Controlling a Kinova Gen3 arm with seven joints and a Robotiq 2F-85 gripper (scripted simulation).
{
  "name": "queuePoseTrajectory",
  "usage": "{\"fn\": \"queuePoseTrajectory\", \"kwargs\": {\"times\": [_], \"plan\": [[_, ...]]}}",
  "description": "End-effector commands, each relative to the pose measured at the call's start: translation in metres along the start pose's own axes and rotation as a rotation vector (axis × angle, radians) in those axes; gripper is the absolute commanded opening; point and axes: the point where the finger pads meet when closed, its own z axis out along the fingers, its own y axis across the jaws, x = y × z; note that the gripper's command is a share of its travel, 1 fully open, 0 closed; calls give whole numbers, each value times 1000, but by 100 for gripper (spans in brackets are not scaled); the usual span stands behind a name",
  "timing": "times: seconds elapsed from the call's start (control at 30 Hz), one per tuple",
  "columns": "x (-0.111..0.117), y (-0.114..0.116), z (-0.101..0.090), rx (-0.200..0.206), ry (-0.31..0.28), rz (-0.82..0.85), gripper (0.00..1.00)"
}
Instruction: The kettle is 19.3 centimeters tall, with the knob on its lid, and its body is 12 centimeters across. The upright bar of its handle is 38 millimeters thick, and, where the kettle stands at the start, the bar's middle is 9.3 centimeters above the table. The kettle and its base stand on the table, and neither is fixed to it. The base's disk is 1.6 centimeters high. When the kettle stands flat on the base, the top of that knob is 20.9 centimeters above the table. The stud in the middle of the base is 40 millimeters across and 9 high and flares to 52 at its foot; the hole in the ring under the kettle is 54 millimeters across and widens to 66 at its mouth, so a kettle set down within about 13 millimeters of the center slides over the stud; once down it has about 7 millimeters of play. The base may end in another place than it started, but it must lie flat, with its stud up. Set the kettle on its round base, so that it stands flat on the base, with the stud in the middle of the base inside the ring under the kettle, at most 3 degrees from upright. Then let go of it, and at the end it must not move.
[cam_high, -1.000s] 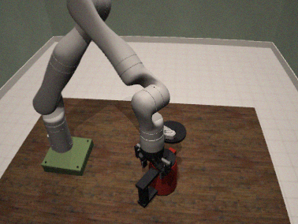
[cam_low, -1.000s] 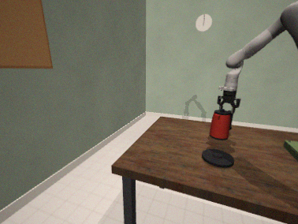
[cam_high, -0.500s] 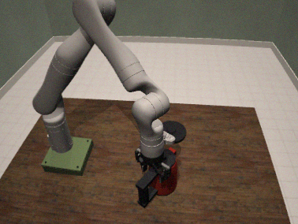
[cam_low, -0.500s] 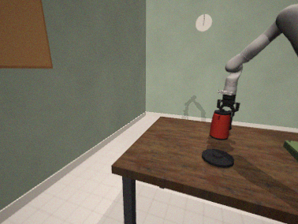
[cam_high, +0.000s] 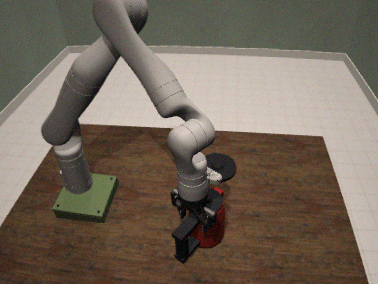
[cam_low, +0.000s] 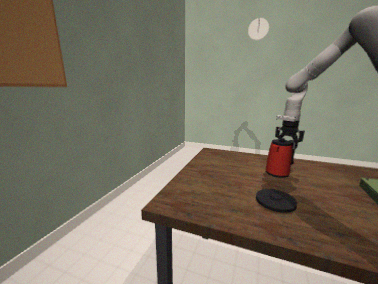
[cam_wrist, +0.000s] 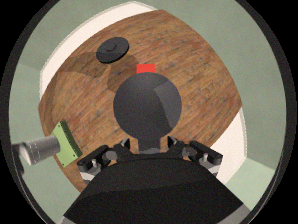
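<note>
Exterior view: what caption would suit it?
Open gripper poised over the red kettle on the wooden table, round base lying nearby.

Wooden table (cam_high: 300, 210), red kettle (cam_high: 212, 230), round base (cam_high: 222, 165), green plate (cam_high: 102, 200)

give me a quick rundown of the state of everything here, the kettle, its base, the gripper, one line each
Kettle: upright on the table, off its base, not held.
Base: flat on the table, nothing on it, apart from the kettle.
Gripper: open, holding nothing, low over the kettle's top.
Arm's green base plate: flat on the table.
</note>
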Motion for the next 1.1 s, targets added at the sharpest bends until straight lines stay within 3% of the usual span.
{"fn": "queuePoseTrajectory", "kwargs": {"times": [0.0, 0.7, 0.73, 1.07], "plan": [[0, 0, -1, -2, 1, 0, 80], [0, 0, -1, -2, 1, 0, 80], [0, 0, -1, -2, 1, 0, 0], [0, 0, -1, -2, 1, 0, 0]]}}
